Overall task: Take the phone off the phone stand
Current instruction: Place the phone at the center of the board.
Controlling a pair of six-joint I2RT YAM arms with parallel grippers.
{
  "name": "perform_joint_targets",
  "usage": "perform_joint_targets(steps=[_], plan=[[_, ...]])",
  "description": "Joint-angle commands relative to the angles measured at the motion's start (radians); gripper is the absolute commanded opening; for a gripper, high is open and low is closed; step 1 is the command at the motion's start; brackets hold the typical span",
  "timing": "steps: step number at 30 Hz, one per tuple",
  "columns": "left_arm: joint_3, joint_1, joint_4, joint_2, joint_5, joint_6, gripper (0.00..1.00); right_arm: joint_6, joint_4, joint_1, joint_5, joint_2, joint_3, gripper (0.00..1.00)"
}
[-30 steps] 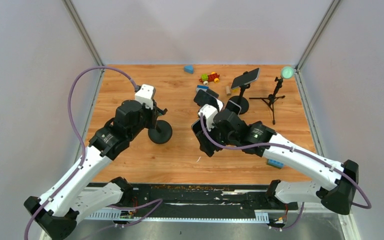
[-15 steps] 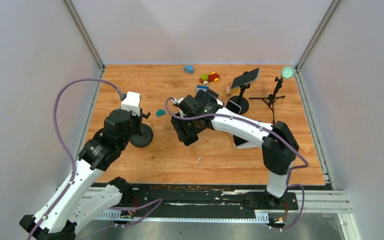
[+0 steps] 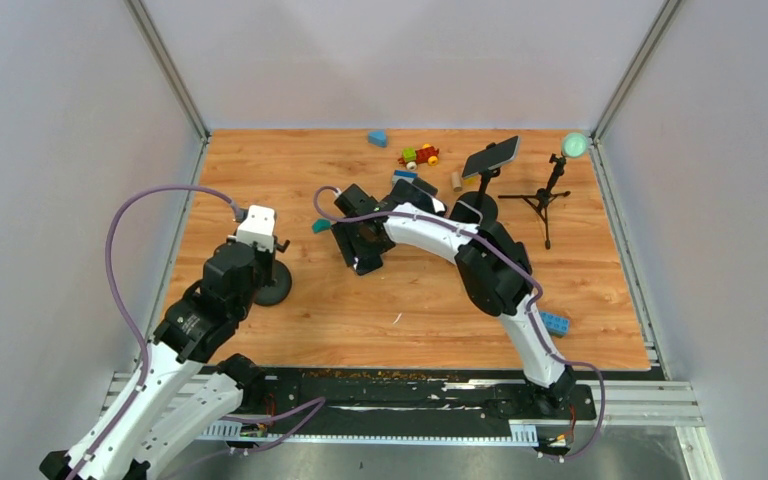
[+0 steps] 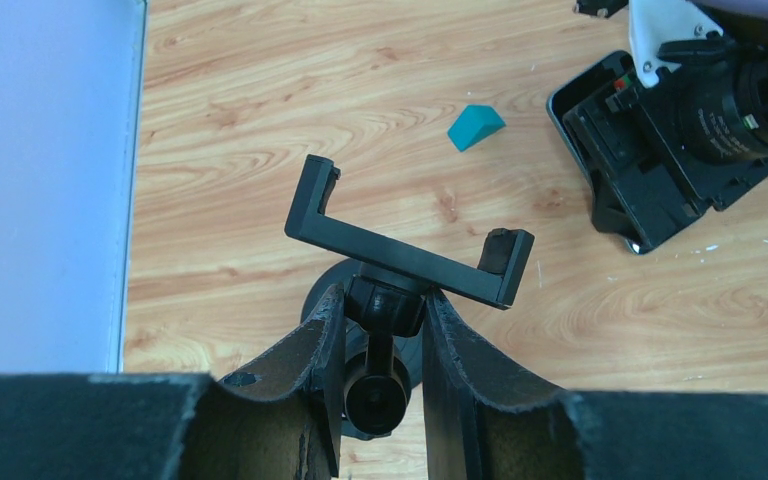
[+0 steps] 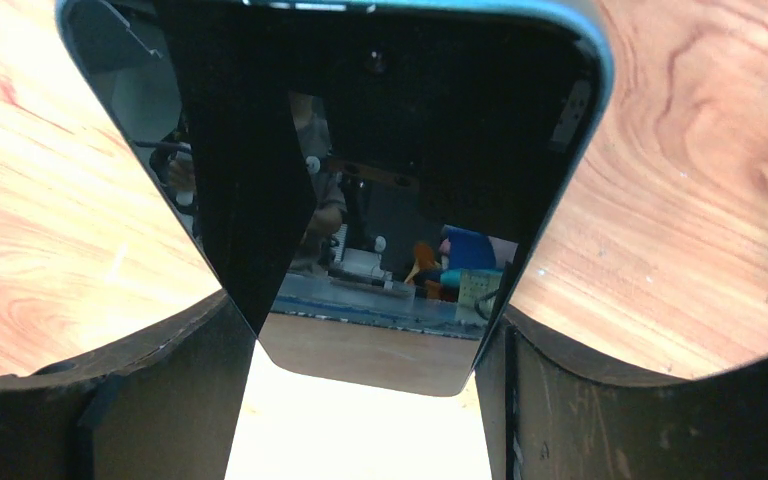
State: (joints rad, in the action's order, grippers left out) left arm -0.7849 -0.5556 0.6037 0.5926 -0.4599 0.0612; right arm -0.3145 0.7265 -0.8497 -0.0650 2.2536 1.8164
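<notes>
The black phone stand [image 4: 400, 262] has an empty cradle, and its round base [image 3: 273, 287] is on the table's left side. My left gripper [image 4: 385, 310] is shut on the stand's neck just under the cradle, also seen from above [image 3: 268, 258]. The phone [image 5: 380, 150], dark-screened with a light rim, is away from the stand, right of it. My right gripper [image 5: 370, 340] is shut on the phone's long edges. From above, that gripper [image 3: 360, 245] and the phone [image 3: 368, 262] hang over the table's middle. The left wrist view shows the phone's edge [image 4: 566, 112] at far right.
A teal wedge [image 3: 321, 226] lies between the two grippers. At the back stand a second stand carrying a phone [image 3: 491, 156], a small tripod with a green ball [image 3: 572, 146], toy pieces [image 3: 420, 155] and a blue block [image 3: 377, 138]. A blue brick [image 3: 552, 322] lies near right.
My left arm has drawn the stand leftward and nearer. My right gripper has carried the phone left and farther back, with the arm now folded up over the table.
</notes>
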Motion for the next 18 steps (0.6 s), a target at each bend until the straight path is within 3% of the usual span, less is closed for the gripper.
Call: perform_joint_targets(steps=[1,11,18], plan=[[0.006,0.003,-0.133,-0.046,-0.041,-0.038,0.0,-0.022,-0.039,0.006,-0.021,0.034,0.061,0.05],[0.059,0.004,-0.14,-0.087,-0.046,-0.046,0.0,0.003,-0.025,0.007,-0.058,0.109,0.058,0.11],[0.085,0.003,-0.151,-0.102,-0.04,-0.034,0.0,0.049,0.15,0.009,-0.017,0.184,0.15,0.13]])
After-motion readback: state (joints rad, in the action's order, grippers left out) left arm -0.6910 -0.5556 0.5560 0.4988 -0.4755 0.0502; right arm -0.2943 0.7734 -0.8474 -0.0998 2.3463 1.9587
